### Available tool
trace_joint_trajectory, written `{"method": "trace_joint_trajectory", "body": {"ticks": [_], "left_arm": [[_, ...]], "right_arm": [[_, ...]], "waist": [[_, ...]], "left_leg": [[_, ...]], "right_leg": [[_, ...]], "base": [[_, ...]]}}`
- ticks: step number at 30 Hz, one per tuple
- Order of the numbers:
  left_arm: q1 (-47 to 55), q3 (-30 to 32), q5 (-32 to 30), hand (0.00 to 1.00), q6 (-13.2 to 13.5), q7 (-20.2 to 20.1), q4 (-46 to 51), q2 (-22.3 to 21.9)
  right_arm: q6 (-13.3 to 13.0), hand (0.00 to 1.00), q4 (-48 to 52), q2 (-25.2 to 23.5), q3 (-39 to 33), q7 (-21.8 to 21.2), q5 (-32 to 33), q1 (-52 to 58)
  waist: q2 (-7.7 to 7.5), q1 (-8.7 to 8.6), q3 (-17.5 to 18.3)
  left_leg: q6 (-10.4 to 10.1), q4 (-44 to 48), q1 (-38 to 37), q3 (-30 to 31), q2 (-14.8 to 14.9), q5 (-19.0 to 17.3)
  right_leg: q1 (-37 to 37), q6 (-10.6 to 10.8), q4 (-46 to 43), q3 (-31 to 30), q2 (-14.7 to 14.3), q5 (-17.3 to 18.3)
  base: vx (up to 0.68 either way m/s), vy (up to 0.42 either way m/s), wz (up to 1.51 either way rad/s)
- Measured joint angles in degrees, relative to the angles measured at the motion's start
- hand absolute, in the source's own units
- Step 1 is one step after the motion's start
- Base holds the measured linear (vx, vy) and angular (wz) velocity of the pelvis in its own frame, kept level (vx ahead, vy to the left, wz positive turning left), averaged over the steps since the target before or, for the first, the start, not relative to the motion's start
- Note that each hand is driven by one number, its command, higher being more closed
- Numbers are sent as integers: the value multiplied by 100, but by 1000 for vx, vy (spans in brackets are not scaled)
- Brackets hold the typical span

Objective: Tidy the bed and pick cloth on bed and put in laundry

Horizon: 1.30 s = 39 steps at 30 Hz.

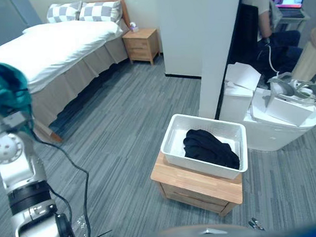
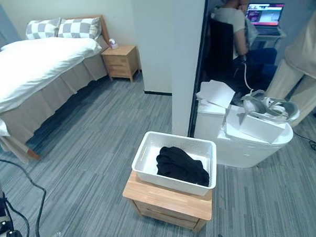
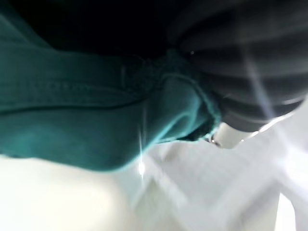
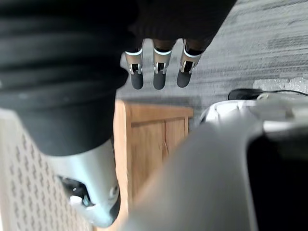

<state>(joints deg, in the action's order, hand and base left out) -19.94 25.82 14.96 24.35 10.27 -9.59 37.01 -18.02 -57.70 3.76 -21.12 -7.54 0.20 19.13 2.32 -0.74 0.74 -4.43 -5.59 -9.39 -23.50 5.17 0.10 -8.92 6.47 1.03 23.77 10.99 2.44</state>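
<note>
A teal cloth (image 1: 7, 88) hangs in the air at the far left, bunched at the end of my raised left arm. In the left wrist view the same teal cloth (image 3: 96, 120) is gathered against my left hand (image 3: 240, 72), which is shut on it. The white laundry basket (image 1: 199, 165) sits on a low wooden stand (image 1: 197, 186) and holds a pile of black clothes (image 1: 209, 148). My right hand (image 4: 154, 72) hangs beside the stand (image 4: 154, 139) with straight fingers and holds nothing. The bed (image 1: 55, 44) with a white cover stands at the back left.
Two checked pillows (image 1: 85, 11) lie at the bed's head, with a wooden nightstand (image 1: 141, 44) beside it. A white wall corner (image 1: 202, 43) rises behind the basket. White bins (image 1: 284, 123) stand to the right. A person (image 2: 232, 21) sits at a laptop; another stands at the far right (image 2: 307, 54).
</note>
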Motion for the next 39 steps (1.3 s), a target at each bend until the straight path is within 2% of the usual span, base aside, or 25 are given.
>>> {"method": "trace_joint_trajectory", "body": {"ticks": [3,4,6,9,11,13,15,20,23,28,33,36,39], "left_arm": [[-433,-474,0,100,-156,-296,43,44],[-535,-623,-11,100,-204,-420,75,43],[-715,-816,-62,100,-384,-623,258,43],[-953,-1026,-118,100,-467,-678,276,42],[-1180,-1140,-236,100,-537,-742,272,60],[-1458,-1331,-258,100,-561,-746,263,63],[-1988,-1641,-257,100,-693,-745,251,68],[-2497,-1857,-246,100,-895,-736,198,85],[-2616,-2024,-261,100,-1065,-730,104,116],[-2697,-2212,-274,100,-1419,-727,-87,199],[-2890,-2296,-436,100,-1782,-548,-616,216],[-2890,-2296,-554,100,-1906,-493,-909,215],[-2887,-2297,-835,100,-1922,-463,-1239,215]], "right_arm": [[-70,0,-20,31,-125,-13,-3,-21],[-107,0,-36,34,-169,-21,-17,-33],[-120,0,-39,36,-167,-85,-60,-66],[-113,0,-36,65,-68,-117,-223,-101],[-102,0,-24,94,151,-130,-272,-120],[-85,0,-1,96,307,-128,-271,-120],[-60,0,76,126,487,-106,-250,-138],[-44,0,228,200,716,-58,-193,-152],[7,0,221,214,835,-49,-195,-153],[31,0,224,211,848,-4,-177,-152],[82,0,201,193,873,-7,-162,-137],[81,0,197,193,857,-7,-147,-130],[77,0,215,193,863,-14,-35,-128]], "waist": [[-41,-43,16],[-61,-161,28],[-86,-276,25],[-90,-346,-83],[-127,-477,-135],[-140,-554,-164],[-131,-663,-228],[-43,-824,-303],[-50,-921,-319],[-7,-1018,-366],[-46,-1083,-495],[-67,-1146,-566],[-109,-1160,-702]], "left_leg": [[-6,1,-56,-168,41,4],[-9,1,-67,-228,54,1],[-34,1,-75,-463,89,-18],[-67,2,-197,-754,123,-49],[-84,68,-227,-917,155,-100],[-77,157,-229,-953,185,-151],[-70,248,-255,-951,199,-213],[-89,298,-271,-1007,222,-262],[-113,422,-280,-1059,269,-334],[-149,449,-362,-1077,300,-426],[-160,463,-336,-1235,291,-448],[-160,477,-261,-1264,286,-448],[-159,526,-19,-1366,283,-447]], "right_leg": [[67,-3,-4,-231,-49,-2],[119,-3,-4,-290,-63,-2],[287,-28,-7,-579,-120,-17],[373,-81,-3,-895,-191,-70],[438,-95,-2,-1088,-231,-106],[463,-111,7,-1242,-258,-147],[487,-113,7,-1391,-264,-168],[553,-125,8,-1541,-294,-204],[554,-138,8,-1653,-324,-219],[558,-150,54,-1821,-385,-290],[641,-154,185,-1988,-406,-447],[702,-159,260,-2010,-408,-527],[998,-170,258,-2143,-414,-615]], "base": [[-2,-36,-32],[-34,-25,-32],[-38,-25,-52],[-32,-19,-56],[-28,-24,-59],[-1,-31,-42],[-16,-35,-29],[-25,-30,-18],[-35,-38,-17],[-45,-35,-19],[-81,-31,-18],[-47,-33,-12],[-87,-47,-20]]}}
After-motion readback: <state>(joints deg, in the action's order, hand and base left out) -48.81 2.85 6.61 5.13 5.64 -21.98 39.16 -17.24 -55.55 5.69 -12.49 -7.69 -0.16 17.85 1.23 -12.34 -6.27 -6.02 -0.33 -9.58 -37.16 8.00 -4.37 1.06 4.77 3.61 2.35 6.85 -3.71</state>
